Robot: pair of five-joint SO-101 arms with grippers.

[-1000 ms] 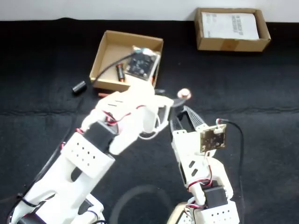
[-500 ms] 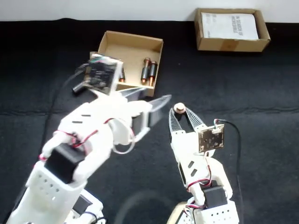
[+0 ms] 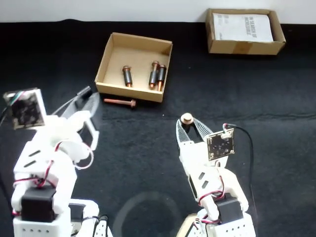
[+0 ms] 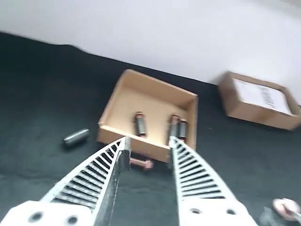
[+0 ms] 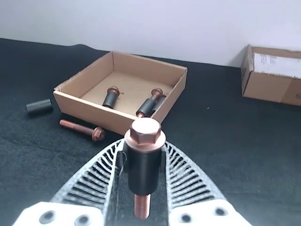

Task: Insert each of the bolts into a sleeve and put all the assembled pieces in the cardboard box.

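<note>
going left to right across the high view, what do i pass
left gripper → loose bolt → three assembled pieces in the cardboard box → sleeved bolt in the right gripper → box with the paper sheet

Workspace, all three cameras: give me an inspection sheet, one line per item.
Surface: black cloth, lying flat.
Job's things: cardboard box holds three assembled pieces; a loose bolt lies just outside its front wall; a loose sleeve lies apart on the cloth; a fourth sleeved bolt is gripped.
Clutter: second box with a printed sheet inside.
Grippers: left gripper open and empty; right gripper shut on the sleeved bolt, held upright.
Cables: black cable from the right wrist camera.
Surroundings: white wall.
</note>
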